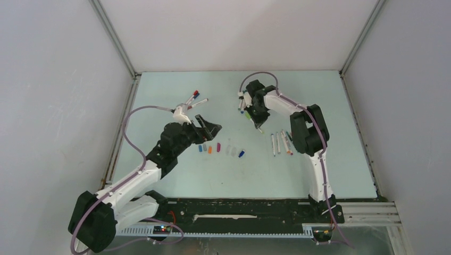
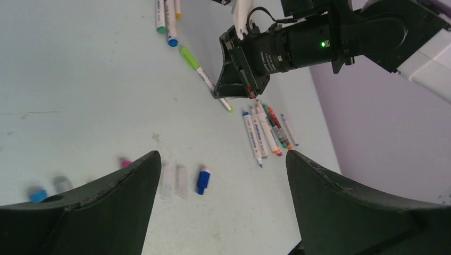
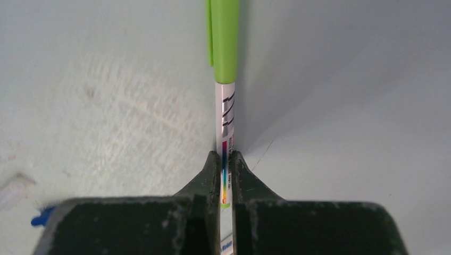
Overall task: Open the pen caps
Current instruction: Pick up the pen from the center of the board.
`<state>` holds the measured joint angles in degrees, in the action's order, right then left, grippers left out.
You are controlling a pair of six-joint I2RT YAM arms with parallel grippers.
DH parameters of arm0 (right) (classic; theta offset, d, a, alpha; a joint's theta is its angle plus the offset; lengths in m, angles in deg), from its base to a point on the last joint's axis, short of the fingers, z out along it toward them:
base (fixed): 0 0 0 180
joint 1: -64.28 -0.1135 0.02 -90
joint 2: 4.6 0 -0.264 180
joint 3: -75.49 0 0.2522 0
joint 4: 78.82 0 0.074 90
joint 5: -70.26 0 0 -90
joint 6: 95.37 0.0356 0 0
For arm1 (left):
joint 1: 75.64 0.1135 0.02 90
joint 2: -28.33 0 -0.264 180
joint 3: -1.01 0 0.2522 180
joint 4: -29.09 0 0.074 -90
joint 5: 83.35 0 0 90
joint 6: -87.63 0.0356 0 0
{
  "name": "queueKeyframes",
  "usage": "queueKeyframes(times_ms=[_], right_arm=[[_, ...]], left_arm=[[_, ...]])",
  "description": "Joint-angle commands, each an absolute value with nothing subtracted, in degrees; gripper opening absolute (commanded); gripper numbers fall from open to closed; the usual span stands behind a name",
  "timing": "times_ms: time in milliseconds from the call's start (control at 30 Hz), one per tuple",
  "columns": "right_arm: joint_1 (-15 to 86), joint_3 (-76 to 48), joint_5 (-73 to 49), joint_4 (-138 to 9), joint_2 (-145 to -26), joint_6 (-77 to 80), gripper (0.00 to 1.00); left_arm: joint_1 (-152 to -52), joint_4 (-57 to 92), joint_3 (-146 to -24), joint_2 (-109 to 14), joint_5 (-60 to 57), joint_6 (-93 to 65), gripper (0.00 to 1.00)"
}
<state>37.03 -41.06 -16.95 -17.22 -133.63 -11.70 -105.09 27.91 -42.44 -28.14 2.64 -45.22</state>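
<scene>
My right gripper (image 3: 225,157) is shut on the white barrel of a pen (image 3: 227,114) whose lime-green pen cap (image 3: 224,37) is on and points away from the jaws. From above, this gripper (image 1: 258,124) holds the pen low over the table, with the green cap (image 1: 248,115) towards the back left. My left gripper (image 1: 211,129) hangs open and empty above a row of loose caps (image 1: 218,146). In the left wrist view its gripper (image 2: 222,154) frames a blue cap (image 2: 202,180), two clear caps (image 2: 174,180) and a pink one (image 2: 125,163).
Several uncapped pens (image 1: 281,142) lie side by side right of the cap row. Capped pens lie at the back left (image 1: 194,98) and beside the right wrist (image 1: 242,104). Grey walls close in the table on three sides.
</scene>
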Motion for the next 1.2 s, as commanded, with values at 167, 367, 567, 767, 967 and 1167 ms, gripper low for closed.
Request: queueKeyframes(times_ms=[167,367,567,767,967,1167], right_arm=[[38.57,-26.09,3.61,-19.42,-108.46,-21.86,0.00],[47.64,-10.62,31.01,-22.17,-90.55,-29.19,0.00],[60.56,-6.39,51.37,-22.43,-85.66,-28.34,0.00],[62.39,-6.36,57.92,-20.88,-86.97,-29.26,0.00],[61.89,-6.30,59.62,-20.12,-88.16,-29.78,0.00],[59.31,-6.30,58.35,-20.17,-89.31,-29.84,0.00]], left_arm=[[-104.92,48.75,-39.73,-33.69,-6.34,-56.49,0.90],[-108.49,66.26,-41.00,-38.88,-8.96,-59.38,1.00],[-114.35,66.05,-48.96,-43.82,-7.80,-56.80,1.00],[-116.35,69.75,-54.63,-50.44,-6.00,-58.46,0.99],[-117.59,69.00,-59.96,-55.94,-6.13,-59.82,0.95],[-118.64,66.81,-63.38,-58.14,-6.24,-59.67,0.86]])
